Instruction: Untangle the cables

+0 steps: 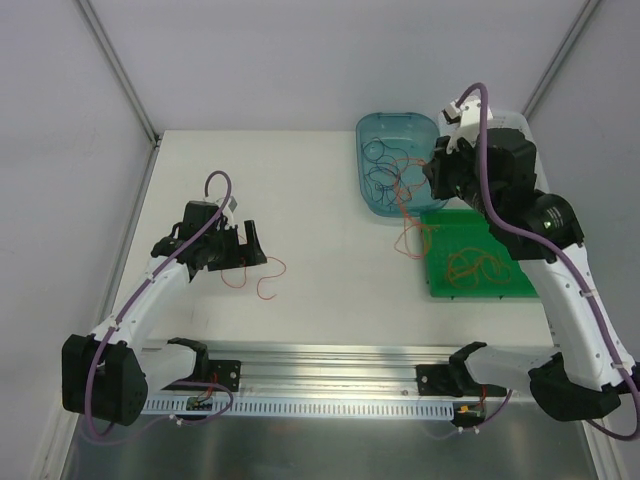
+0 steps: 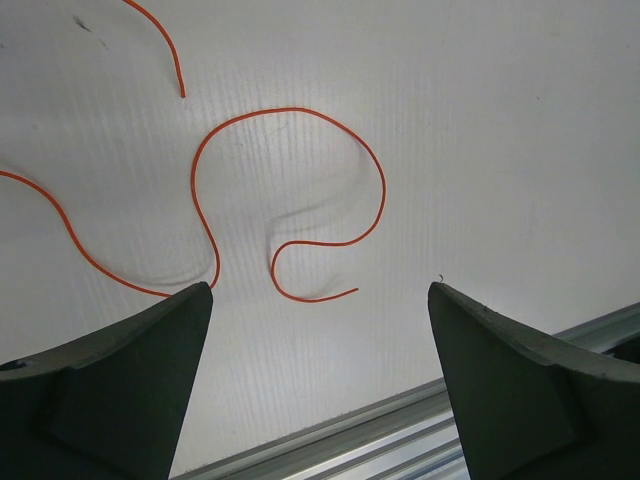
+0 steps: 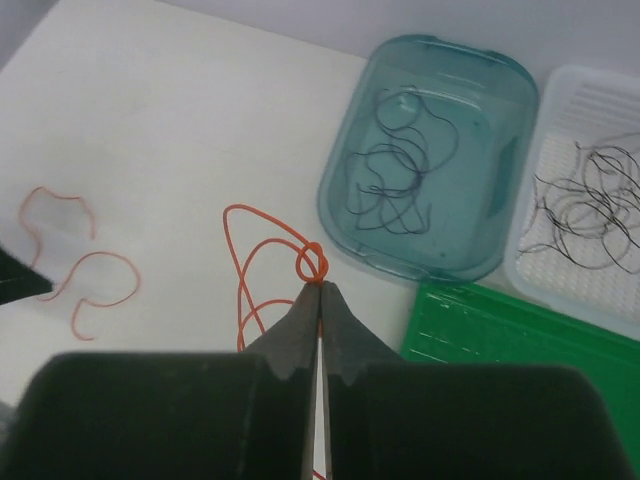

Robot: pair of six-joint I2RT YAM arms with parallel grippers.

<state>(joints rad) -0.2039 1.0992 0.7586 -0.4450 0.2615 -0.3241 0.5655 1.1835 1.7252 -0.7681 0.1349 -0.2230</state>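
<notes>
Thin orange-red cables point(image 2: 290, 115) lie loose in curls on the white table just past my left gripper point(image 2: 320, 288), which is open, empty and hovering above them; they also show in the top view point(image 1: 265, 282). My right gripper point(image 3: 321, 284) is shut on a knotted loop of an orange cable point(image 3: 262, 240), held above the table between the teal tub and the green tray; the strand hangs down in the top view point(image 1: 410, 235). Dark cables point(image 3: 395, 165) lie in the teal tub, orange ones point(image 1: 475, 265) in the green tray.
The teal tub point(image 1: 362, 150) stands at the back right, the green tray point(image 1: 440, 285) in front of it. A white basket point(image 3: 530, 270) with black wires point(image 3: 590, 200) sits beside the tub. An aluminium rail point(image 1: 330, 355) runs along the near edge.
</notes>
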